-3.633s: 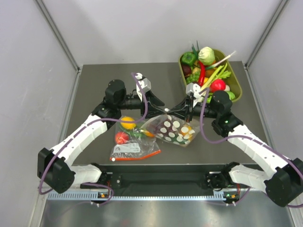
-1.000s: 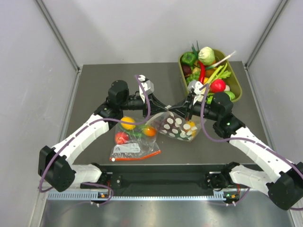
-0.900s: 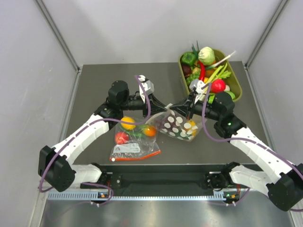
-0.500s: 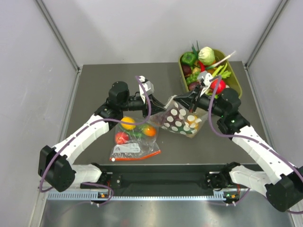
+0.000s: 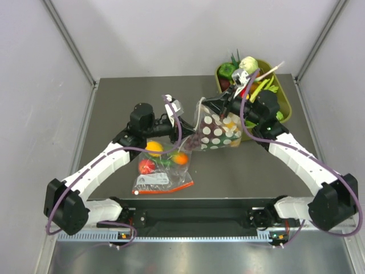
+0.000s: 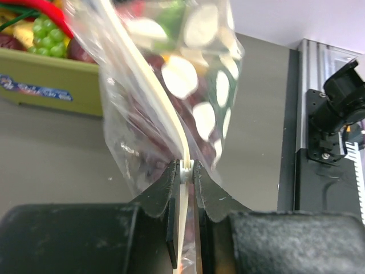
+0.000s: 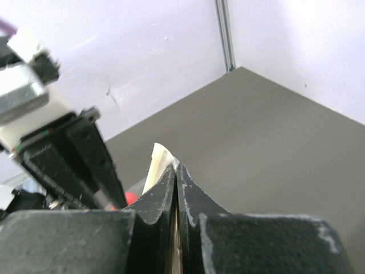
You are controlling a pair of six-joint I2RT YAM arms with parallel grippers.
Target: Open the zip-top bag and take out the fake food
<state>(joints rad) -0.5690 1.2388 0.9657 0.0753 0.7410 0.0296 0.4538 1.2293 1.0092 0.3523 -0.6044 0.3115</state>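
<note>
Centrally, over the grey surface [image 5: 114,103], the zip-top bag [image 5: 215,130] hangs lifted between both arms, nearer the far right corner than the near edge. Behind it, in that corner, sits an olive bin [image 5: 284,98] heaped with toy produce. A plain bag with a red strip [image 5: 162,176] lies flat toward the near edge (round fruits inside). The left gripper [image 6: 186,171] has its jaws pinching the dotted bag's cream zip edge; the right gripper [image 7: 175,171] has its jaws pressed together on another bit of that edge. The fake food [image 5: 230,124] shows yellow inside.
</note>
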